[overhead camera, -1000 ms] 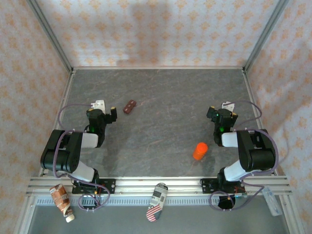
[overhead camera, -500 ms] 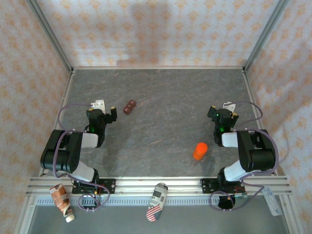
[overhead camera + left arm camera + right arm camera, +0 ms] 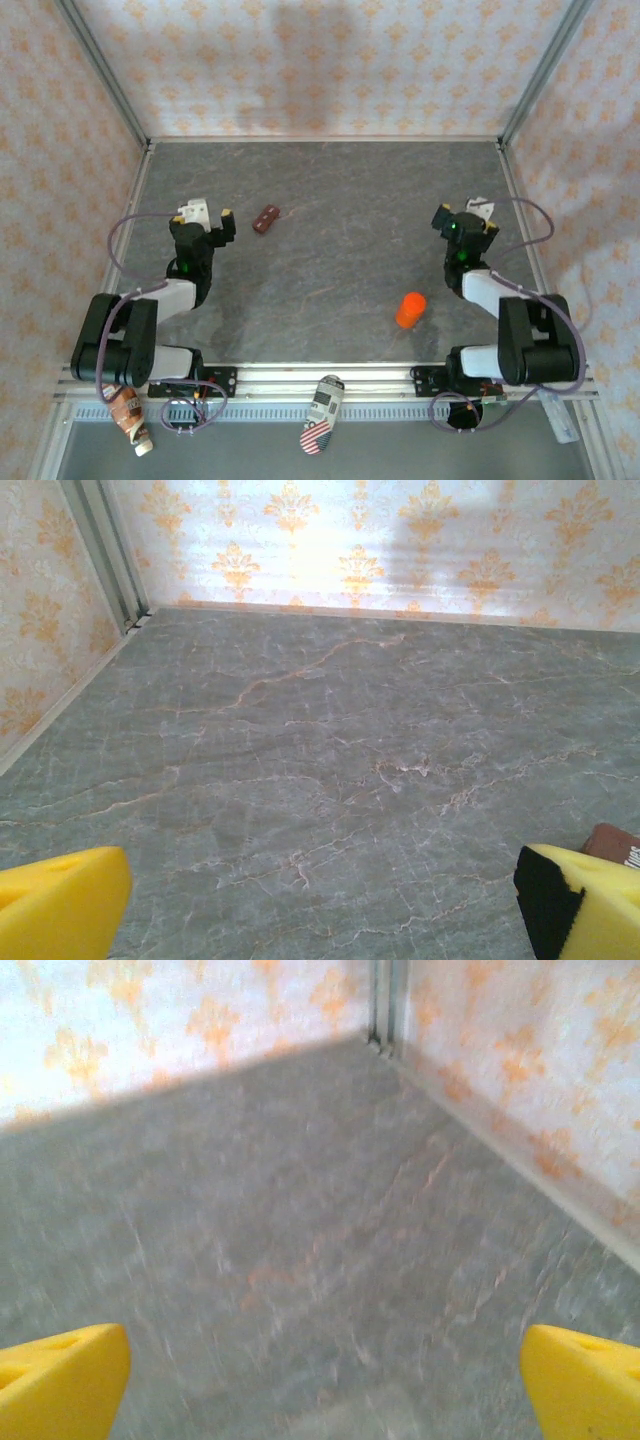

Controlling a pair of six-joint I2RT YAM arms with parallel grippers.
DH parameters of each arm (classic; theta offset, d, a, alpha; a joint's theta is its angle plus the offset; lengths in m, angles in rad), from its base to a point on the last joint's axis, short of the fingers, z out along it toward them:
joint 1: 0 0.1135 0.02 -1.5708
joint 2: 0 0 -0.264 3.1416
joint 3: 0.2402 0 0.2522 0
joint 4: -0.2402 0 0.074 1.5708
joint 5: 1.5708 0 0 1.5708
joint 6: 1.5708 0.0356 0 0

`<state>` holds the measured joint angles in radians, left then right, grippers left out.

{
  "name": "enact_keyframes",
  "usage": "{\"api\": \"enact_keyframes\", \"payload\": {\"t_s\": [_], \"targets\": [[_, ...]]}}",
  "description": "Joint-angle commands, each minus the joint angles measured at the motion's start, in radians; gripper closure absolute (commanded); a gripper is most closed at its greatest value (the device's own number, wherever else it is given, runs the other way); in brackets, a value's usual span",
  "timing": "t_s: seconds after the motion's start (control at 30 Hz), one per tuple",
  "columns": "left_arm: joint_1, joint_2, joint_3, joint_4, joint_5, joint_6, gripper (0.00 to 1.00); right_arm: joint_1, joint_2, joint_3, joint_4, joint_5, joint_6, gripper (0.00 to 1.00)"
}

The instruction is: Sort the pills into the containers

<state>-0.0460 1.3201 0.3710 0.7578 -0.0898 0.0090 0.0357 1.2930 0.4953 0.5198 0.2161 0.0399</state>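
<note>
The dark reddish-brown oblong pill box (image 3: 266, 219) lies on the grey marble table (image 3: 330, 190), left of centre. My left gripper (image 3: 207, 220) hovers a short way to its left, open, with nothing between the fingers. In the left wrist view the yellow fingertips (image 3: 60, 908) stand far apart at the bottom corners, and a corner of the pill box (image 3: 618, 842) peeks out behind the right one. My right gripper (image 3: 470, 216) is on the right side of the table, open and holding nothing. Its wrist view is blurred, with the yellow fingertips (image 3: 585, 1380) wide apart over bare table.
A bright orange cylindrical bottle (image 3: 410, 309) stands near the front right, below the right gripper. Patterned walls with metal corner posts (image 3: 100, 70) close in the table. A brown packet (image 3: 126, 408) and a flag-striped object (image 3: 322, 412) lie by the front rail.
Both arms have stretched away from their bases. The left gripper shifted slightly left and farther out, the right gripper slightly right and farther out. The pill box and bottle have not moved.
</note>
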Motion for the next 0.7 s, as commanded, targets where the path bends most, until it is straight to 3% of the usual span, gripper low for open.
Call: {"api": "enact_keyframes", "payload": {"t_s": [0.0, 0.07, 0.17, 0.37, 0.53, 0.67], "targets": [[-0.006, -0.077, 0.039, -0.12, -0.06, -0.01, 0.0, -0.013, -0.087, 0.148, -0.308, 0.107, 0.193, 0.01], [-0.006, -0.129, 0.092, -0.237, -0.086, -0.043, 0.0, -0.027, -0.089, 0.286, -0.545, 0.115, 0.33, 0.01], [-0.006, -0.171, 0.225, -0.499, -0.087, -0.111, 0.0, -0.03, -0.042, 0.464, -0.767, -0.028, 0.357, 0.01], [-0.006, -0.101, 0.413, -0.752, 0.06, -0.212, 0.0, 0.054, -0.05, 0.578, -0.877, -0.388, 0.325, 0.0], [-0.007, 0.036, 0.521, -0.802, 0.2, -0.272, 0.0, 0.217, -0.035, 0.658, -1.004, -0.447, 0.355, 0.05], [-0.015, 0.185, 0.647, -0.884, 0.271, -0.285, 0.0, 0.353, -0.02, 0.681, -1.058, -0.404, 0.385, 0.06]]}}
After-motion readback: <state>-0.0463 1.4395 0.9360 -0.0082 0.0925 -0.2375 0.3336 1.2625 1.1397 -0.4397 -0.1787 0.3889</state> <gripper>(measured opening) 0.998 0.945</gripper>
